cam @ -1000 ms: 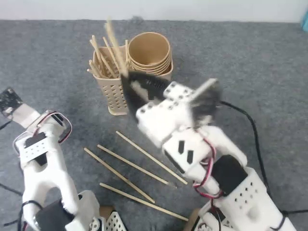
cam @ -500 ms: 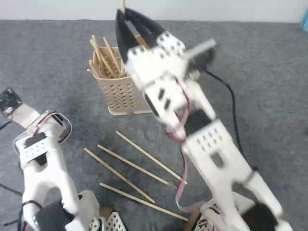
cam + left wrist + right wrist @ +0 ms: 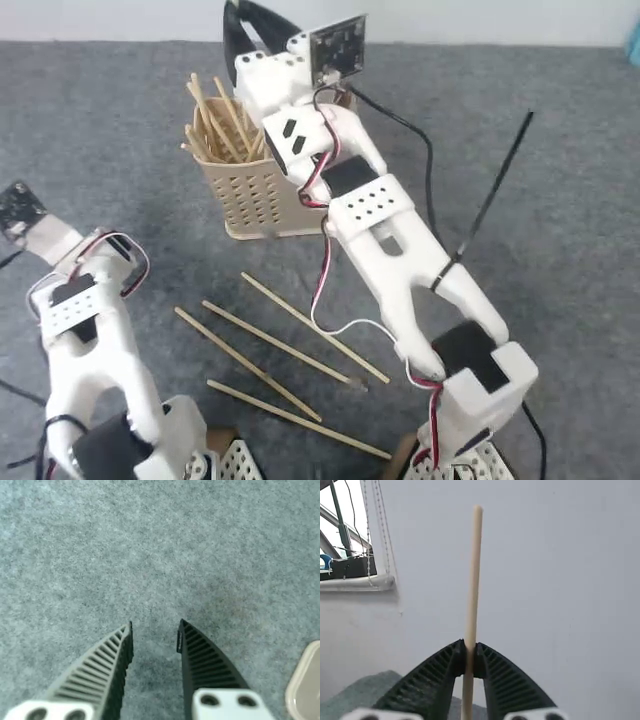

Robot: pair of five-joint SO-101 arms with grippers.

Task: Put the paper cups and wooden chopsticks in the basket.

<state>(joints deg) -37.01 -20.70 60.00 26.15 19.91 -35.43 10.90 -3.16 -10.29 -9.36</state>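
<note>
Above basket (image 3: 250,200), it seems, right gripper (image 3: 470,649) pinching chopstick (image 3: 475,555), left gripper (image 3: 155,628) spread over carpet (image 3: 150,540)

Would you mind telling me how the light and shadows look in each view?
High view: even light, faint shadows beside the loose chopsticks on the carpet. Left wrist view: flat light, no glare. Right wrist view: bright window beside a pale wall, the held chopstick evenly lit.

Right arm (image 3: 345,190) covering right half of basket (image 3: 235,195), hiding contents there. Beyond basket, right pincer (image 3: 470,649) tips running off high view's edge. Lower end of held chopstick (image 3: 473,575) being cut off. Pale object (image 3: 306,685) being cropped, unidentifiable.
</note>
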